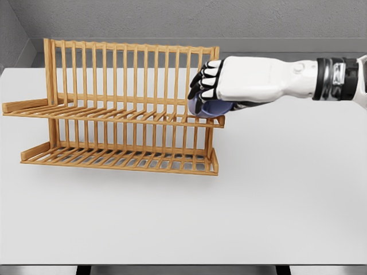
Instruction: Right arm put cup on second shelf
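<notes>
A two-tier wooden slatted rack (123, 114) stands on the white table (183, 217), left of centre. My right hand (207, 87) comes in from the right edge and hovers at the right end of the rack's upper shelf (114, 114). Its dark fingers are curled round a bluish-purple cup (209, 107), which shows mostly below the palm. The cup's underside is level with the right end of the upper shelf's slats; I cannot tell whether it touches them. The lower shelf (120, 160) holds nothing. The left arm is out of view.
A grey wall runs behind the table, close to the rack's tall back rail (132, 48). The table's front edge (183, 264) crosses the bottom of the picture.
</notes>
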### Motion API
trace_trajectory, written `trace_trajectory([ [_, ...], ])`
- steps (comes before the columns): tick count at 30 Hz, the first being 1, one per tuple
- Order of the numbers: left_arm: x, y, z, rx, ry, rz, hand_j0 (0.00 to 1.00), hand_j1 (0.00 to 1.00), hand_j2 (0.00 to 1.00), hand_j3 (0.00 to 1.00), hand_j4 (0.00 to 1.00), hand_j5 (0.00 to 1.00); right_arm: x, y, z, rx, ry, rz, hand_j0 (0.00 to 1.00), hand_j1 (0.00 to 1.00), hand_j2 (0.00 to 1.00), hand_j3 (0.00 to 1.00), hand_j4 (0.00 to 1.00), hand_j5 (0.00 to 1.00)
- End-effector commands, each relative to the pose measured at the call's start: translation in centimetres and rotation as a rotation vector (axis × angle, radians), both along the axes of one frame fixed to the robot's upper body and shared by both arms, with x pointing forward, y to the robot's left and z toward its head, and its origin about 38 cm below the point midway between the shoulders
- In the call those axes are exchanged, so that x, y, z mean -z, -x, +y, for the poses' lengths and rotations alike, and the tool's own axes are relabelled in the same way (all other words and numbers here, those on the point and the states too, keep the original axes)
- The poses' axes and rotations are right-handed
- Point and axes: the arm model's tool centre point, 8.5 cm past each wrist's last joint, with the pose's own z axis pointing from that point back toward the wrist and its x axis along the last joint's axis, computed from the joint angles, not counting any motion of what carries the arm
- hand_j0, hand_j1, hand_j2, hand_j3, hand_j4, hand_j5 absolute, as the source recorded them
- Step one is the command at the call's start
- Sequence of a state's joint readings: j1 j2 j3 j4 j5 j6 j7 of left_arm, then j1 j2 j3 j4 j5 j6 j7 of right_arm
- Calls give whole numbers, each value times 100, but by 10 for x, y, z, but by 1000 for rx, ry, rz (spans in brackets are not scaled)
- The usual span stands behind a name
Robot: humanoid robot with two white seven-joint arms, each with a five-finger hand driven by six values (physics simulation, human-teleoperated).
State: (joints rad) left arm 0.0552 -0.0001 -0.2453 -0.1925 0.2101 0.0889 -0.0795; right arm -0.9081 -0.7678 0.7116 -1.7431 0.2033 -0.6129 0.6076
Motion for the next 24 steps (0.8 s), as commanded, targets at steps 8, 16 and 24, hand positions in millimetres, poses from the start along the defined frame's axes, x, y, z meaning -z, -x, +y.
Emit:
trace_trajectory([
  [8,0,0,0,0,0,-2,100,100,100,100,100,100,-13,0,-2,2,-15,-25,100,100,100,100,100,100],
  [16,0,0,0,0,0,-1,100,100,100,100,100,100,-68,-10,-133,352,-167,-140,100,100,100,100,100,100],
  [24,0,0,0,0,0,-1,100,100,100,100,100,100,98,7,-205,623,-291,245,100,100,100,100,100,100],
])
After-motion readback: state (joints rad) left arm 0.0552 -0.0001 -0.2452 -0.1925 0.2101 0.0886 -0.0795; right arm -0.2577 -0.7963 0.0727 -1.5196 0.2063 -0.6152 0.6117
